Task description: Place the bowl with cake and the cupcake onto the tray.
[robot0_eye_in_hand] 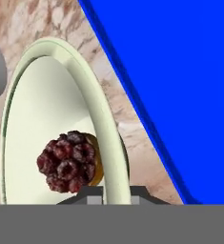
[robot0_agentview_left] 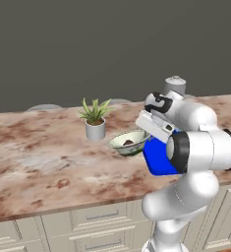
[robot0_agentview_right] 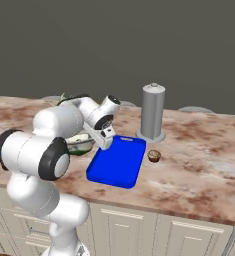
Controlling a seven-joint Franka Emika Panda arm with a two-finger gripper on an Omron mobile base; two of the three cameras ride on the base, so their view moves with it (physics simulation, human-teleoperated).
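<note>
One bowl [robot0_eye_in_hand: 104, 119], one cake [robot0_eye_in_hand: 68, 162], one tray [robot0_agentview_right: 116, 160], one cupcake [robot0_agentview_right: 154, 156]

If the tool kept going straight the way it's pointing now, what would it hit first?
The tool is already shut on the rim of the bowl, so pushing on would press along that rim first, with the cake just beside it. Depth beyond is unclear; the counter probably lies underneath.
</note>
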